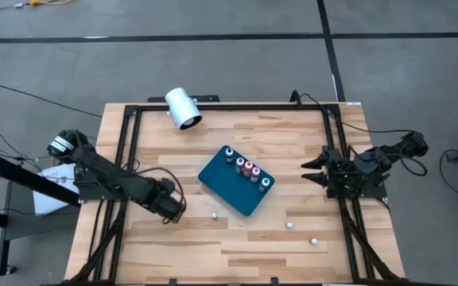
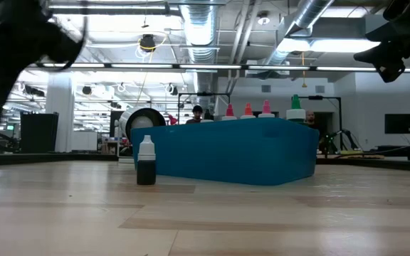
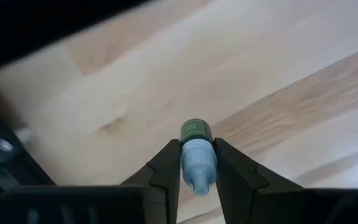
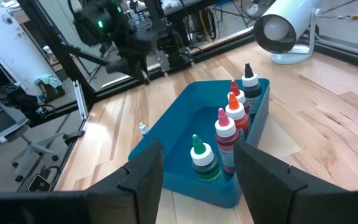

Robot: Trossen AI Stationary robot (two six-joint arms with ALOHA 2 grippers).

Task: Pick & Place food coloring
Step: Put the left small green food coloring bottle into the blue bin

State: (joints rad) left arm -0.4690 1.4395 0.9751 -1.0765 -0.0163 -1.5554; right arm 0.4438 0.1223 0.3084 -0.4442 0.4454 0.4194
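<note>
**Q:** Log, left side first. What am I holding?

**A:** My left gripper [image 3: 197, 168] is clamped on a small food coloring bottle [image 3: 197, 155] with a green body and pale blue cap. It lies along my fingers [image 3: 166, 174], cap pointing back toward my wrist. In the high view the left gripper [image 1: 173, 209] sits low over the wooden table [image 1: 213, 254], left of the teal tray [image 1: 229, 187] and apart from it.

**Q:** Risk there?

**A:** The grip is on the cap and neck, which are round and smooth. My judgement: the bottle could pivot or squirt out during transfer, and though it is upright, it may land on its side in the tray.

**Q:** Middle of the table?

**A:** Five bottles stand in a row [image 1: 247, 168] along the tray's far-right wall. A loose bottle [image 1: 213, 214] stands on the table just near of the tray. A careless sweep to the tray could knock it down, or topple the standing row.

**Q:** Right side?

**A:** Two more loose bottles [image 1: 289, 226], [image 1: 312, 241] sit near-right of the tray. My right gripper [image 1: 312, 171] waits raised at the table's right edge, fingers [image 4: 148, 174] apart and empty. The white cylinder [image 1: 183, 108] at the far edge is clear of my route.
</note>
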